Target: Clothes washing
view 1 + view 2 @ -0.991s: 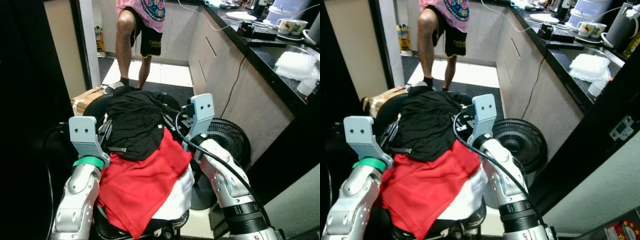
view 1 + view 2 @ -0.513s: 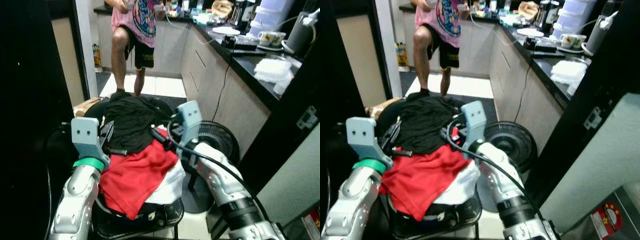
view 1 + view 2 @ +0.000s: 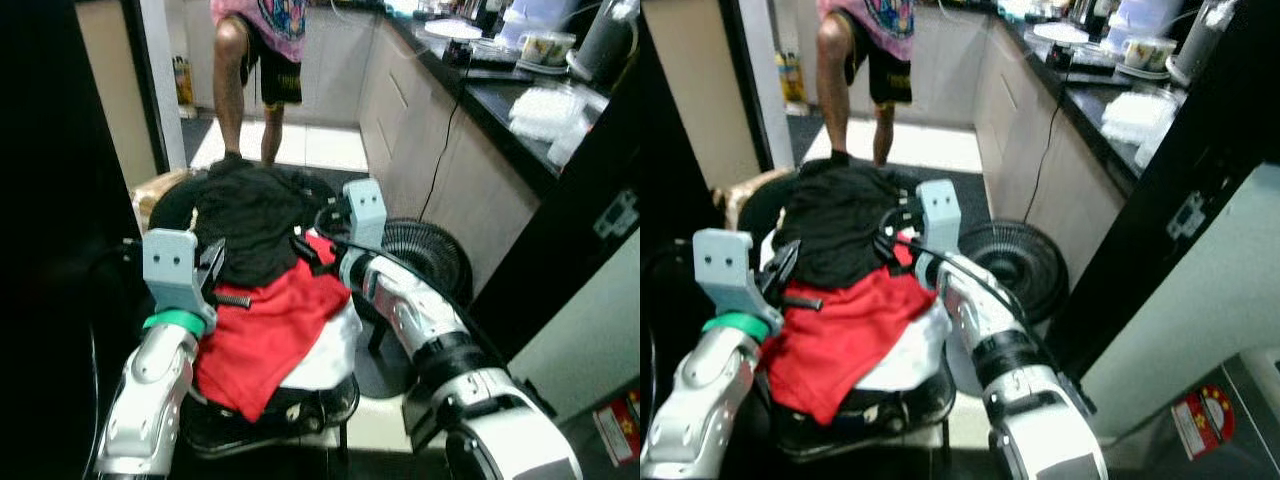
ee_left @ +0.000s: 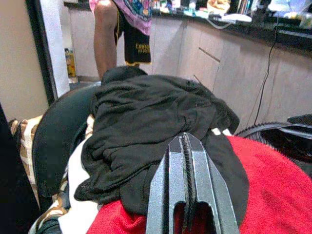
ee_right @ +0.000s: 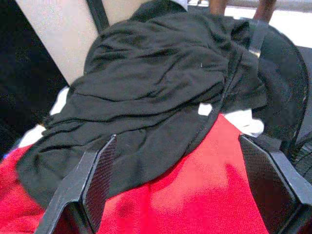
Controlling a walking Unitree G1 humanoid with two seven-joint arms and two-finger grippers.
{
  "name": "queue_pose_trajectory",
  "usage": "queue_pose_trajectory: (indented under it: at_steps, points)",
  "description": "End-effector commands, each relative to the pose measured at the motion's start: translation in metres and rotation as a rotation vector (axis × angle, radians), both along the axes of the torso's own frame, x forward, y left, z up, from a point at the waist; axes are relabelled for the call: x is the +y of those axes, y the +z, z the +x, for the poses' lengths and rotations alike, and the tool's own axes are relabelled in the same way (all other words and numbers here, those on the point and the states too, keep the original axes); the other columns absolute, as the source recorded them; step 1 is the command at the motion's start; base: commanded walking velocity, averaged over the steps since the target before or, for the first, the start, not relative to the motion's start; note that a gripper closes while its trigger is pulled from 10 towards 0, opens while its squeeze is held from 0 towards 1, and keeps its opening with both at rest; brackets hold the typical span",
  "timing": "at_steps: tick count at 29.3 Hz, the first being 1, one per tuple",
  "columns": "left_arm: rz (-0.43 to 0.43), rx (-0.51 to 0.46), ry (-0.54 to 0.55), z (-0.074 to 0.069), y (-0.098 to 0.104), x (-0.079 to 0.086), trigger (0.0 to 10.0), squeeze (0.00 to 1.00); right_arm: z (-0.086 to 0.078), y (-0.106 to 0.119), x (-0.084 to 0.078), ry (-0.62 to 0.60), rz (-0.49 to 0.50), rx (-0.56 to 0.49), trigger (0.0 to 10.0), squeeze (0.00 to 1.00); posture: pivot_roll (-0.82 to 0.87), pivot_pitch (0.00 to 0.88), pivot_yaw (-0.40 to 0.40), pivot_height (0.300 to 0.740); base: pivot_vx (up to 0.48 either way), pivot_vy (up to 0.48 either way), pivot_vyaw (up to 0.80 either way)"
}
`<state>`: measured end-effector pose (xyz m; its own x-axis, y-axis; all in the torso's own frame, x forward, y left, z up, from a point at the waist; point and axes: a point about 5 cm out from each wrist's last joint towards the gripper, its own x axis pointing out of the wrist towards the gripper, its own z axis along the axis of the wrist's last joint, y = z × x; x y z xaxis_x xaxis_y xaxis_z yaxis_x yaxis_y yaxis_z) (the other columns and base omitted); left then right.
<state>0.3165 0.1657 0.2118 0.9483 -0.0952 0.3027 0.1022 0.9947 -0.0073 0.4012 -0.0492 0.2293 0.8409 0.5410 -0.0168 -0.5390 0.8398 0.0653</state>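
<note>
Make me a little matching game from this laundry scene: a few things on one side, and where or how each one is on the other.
Things:
1. crumpled black garment
2. bright red cloth
3. round black floor fan
4. left claw

States:
A. fingers pressed together
B. on the floor by the cabinets
C. top of the pile
D. beneath the black one

Pairs: 1-C, 2-D, 3-B, 4-A

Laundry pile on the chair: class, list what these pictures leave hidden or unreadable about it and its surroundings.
- Chair seat: covered by the red garment and black garment, eye views.
- White cloth: mostly under the red garment; type unclear.
- Person: cut off above the waist by the top edge.
- Countertop items: too small and blurred to name.
</note>
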Motion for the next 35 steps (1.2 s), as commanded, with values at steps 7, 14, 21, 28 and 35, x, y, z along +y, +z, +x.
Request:
queue_pose_trajectory:
  at_steps: [7,14,21,28,35]
  points:
    - [-0.005,0.013,0.059,-0.007,0.0,0.012,10.0,0.0,0.006,0.013,0.013,0.042,0.1,0.009,10.0,0.0,-0.01,0.282,-0.055,0.74,0.0,0.0,0.0]
    - [-0.015,0.004,0.086,-0.006,0.004,0.019,10.0,0.0,-0.002,0.009,0.034,0.189,0.186,0.051,10.0,0.0,-0.01,0.32,-0.053,0.74,0.0,0.0,0.0]
    - [-0.012,0.012,0.09,-0.007,0.005,0.019,10.0,0.0,-0.016,-0.009,0.059,0.327,0.157,0.088,10.0,0.0,-0.01,0.329,-0.047,0.74,0.0,0.0,0.0]
    - [0.002,0.015,0.085,-0.007,0.007,0.018,10.0,0.0,-0.027,-0.014,0.077,0.445,0.154,0.082,10.0,0.0,-0.01,0.327,-0.044,0.74,0.0,0.0,0.0]
    - [0.014,0.012,0.077,-0.006,0.008,0.017,10.0,0.0,-0.028,-0.015,0.079,0.448,0.184,0.097,1.5,0.0,0.0,0.317,-0.044,0.74,0.0,0.0,0.0]
